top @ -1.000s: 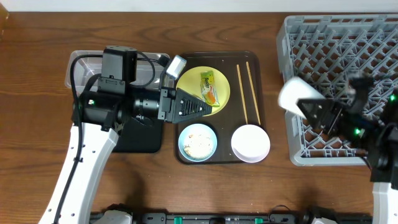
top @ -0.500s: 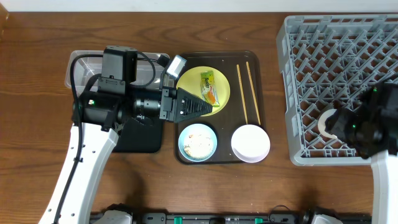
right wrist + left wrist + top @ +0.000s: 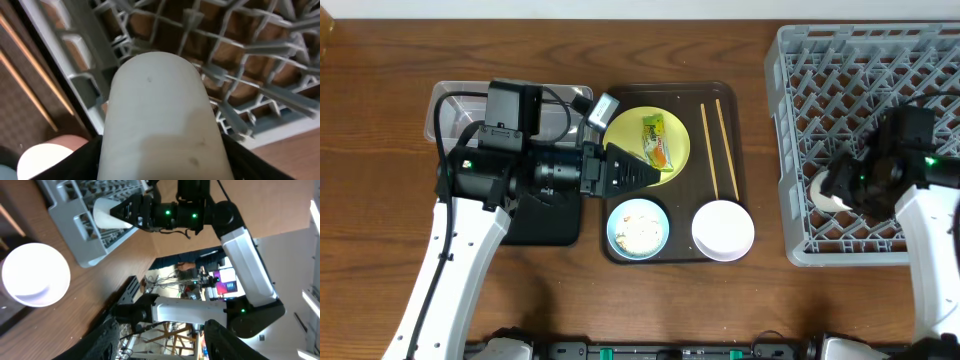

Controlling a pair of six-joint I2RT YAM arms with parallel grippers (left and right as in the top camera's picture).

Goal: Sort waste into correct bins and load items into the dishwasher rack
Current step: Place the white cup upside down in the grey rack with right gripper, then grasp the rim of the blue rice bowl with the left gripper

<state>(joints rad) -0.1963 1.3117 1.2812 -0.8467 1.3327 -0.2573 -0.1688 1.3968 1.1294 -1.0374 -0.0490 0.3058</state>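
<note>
Since half a second ago, our right gripper (image 3: pixel 842 186) had carried the small white cup (image 3: pixel 823 192) slightly leftward inside the dishwasher rack (image 3: pixel 880 60), near its left wall. We were letting go of it. It looked smooth, plain and faintly speckled, its rounded end toward the wrist camera and grey lattice ribs just beside it. Our left gripper (image 3: pixel 650 172) hung spread and empty over the yellow plate (image 3: pixel 625 130), beside the snack wrapper (image 3: pixel 656 140). Chopsticks (image 3: pixel 715 150), white bowl (image 3: pixel 723 230) and light-blue bowl (image 3: pixel 638 227) sat on the brown serving tray (image 3: pixel 680 95).
</note>
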